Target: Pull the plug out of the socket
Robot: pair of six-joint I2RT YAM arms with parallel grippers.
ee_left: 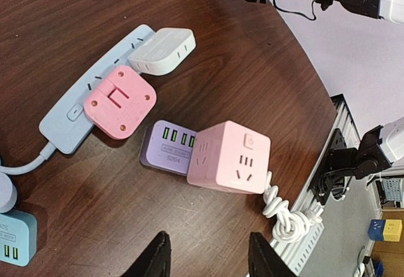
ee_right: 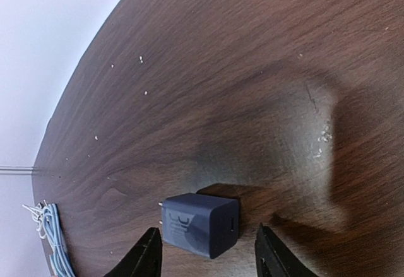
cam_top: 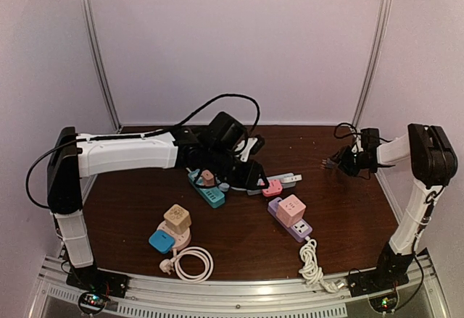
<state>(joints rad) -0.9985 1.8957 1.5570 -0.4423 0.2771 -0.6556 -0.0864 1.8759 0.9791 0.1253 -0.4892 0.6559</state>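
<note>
- The right gripper (ee_right: 206, 229) is hanging over the right rear part of the table (ee_right: 221, 69), with its fingers pointing down at the wood.
- Its jaws are standing apart, wider than the plug (ee_right: 201, 223). A strip of bare table is showing between the plug and one finger, so the gripper is not clamping anything.
- The plug, a dark blue-grey block, is lying on its side on the table between those two fingers and casting a shadow on the wood.
- The plug is sitting in no socket and is lying well apart from the power strips at the table's centre. In the top view it is showing as a small dark block by the right gripper's fingers.
- The left gripper (ee_left: 208, 236) is hovering above the centre of the table with its jaws parted and nothing between them.
- Under the left gripper, a purple power strip (ee_left: 165, 147) is carrying a pink cube socket (ee_left: 230, 157), and a knotted white cord (ee_left: 287, 217) is trailing from it toward the near edge.
- Just beside it, a light blue power strip (ee_left: 69, 122) is carrying a pink adapter (ee_left: 120, 102) and a white adapter (ee_left: 161, 51), the two sitting next to each other.
- A teal power strip (cam_top: 210, 193) is lying left of centre.
- A beige cube (cam_top: 176, 218) and a blue cube (cam_top: 161, 240) are sitting nearer the arm bases.
</note>
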